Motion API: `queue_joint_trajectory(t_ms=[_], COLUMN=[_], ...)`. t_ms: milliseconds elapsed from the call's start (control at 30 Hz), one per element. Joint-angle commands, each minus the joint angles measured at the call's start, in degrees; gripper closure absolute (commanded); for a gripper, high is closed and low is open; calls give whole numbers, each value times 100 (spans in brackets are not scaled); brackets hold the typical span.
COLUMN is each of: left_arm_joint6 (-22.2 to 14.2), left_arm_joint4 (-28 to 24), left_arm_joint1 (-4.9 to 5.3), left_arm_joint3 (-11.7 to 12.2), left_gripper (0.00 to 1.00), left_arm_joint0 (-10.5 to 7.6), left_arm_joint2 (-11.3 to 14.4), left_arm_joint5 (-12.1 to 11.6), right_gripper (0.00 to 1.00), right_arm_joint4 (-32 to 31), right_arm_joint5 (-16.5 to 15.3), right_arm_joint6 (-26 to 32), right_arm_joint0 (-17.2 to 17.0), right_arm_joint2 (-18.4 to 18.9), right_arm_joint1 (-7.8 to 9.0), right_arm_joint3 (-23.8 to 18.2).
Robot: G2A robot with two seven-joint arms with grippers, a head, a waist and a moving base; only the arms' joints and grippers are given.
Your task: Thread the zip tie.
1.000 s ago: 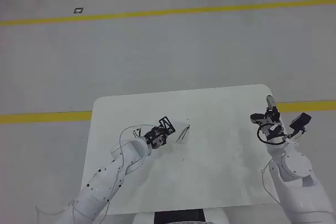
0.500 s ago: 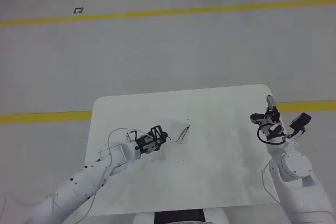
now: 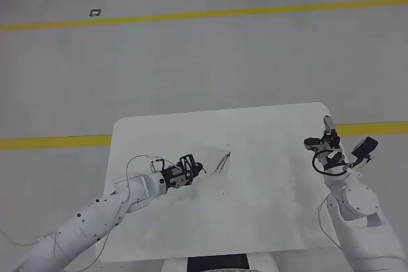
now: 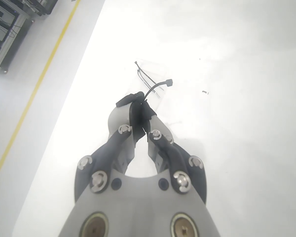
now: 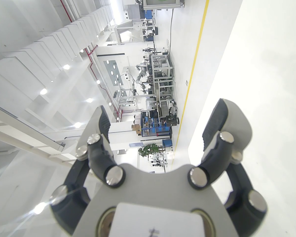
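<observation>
Pinching a thin black zip tie by its strap between the closed fingers of the left gripper, the head end curling free over the table, near spare ties. Holding the right gripper by the table's right edge, fingers spread, gripping nothing. Probably handling as light, springy and slippery; gripping close to the tail tip looking best for threading.

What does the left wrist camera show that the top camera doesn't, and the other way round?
Left wrist view adds: the black zip tie clamped tight, its head curling free beyond the grip, and an equipment rack off the table. Top view adds: the whole table outline and the right gripper by its edge. Shared: the left gripper, the spare ties lying on the table, the yellow floor line.
</observation>
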Motion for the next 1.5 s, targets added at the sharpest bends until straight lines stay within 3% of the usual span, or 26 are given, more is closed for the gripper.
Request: queue_joint_trajectory(t_ms=[0, 100, 200, 300, 333, 467, 667, 733, 1200, 1333, 1467], left_arm_joint6=[0, -39, -480, -751, -836, -1035, -1148, -1136, -1129, -1239, -1381], left_arm_joint4=[0, 3, 33, 88, 106, 235, 361, 432, 455, 504, 615], left_arm_joint1=[0, -5, -57, -92, -106, -125, -145, -150, -169, -252, -331], left_arm_joint3=[0, 10, -165, -324, -426, -670, -923, -927, -885, -865, -857], left_gripper=[100, 100, 100, 100, 100, 100, 100, 100, 100, 100, 100], left_arm_joint0=[0, 10, 94, 176, 235, 410, 622, 696, 698, 666, 643], left_arm_joint2=[0, -6, -5, -35, -45, -96, -180, -229, -227, -191, -156], left_arm_joint5=[0, 70, 634, 1108, 1332, 1810, 2138, 2347, 2322, 2417, 2579], right_gripper=[0, 0, 0, 0, 0, 0, 0, 0, 0, 0, 0], right_arm_joint4=[0, 0, 0, -444, -699, -1720, -2873, -3134, -3304, -3653, -3917], right_arm_joint5=[0, 0, 0, 49, 122, 405, 603, 610, 524, 489, 645], right_arm_joint6=[0, 0, 0, 82, 170, 336, 526, 552, 537, 609, 661], right_arm_joint0=[0, 0, 0, 37, 73, 241, 513, 575, 576, 713, 911], right_arm_joint2=[0, 0, 0, -62, -152, -620, -1417, -1580, -1641, -1915, -2360], right_arm_joint1=[0, 0, 0, 8, 12, 11, -33, -45, -52, -84, -152], right_arm_joint3=[0, 0, 0, -25, -20, 26, 134, 181, 142, 90, 115])
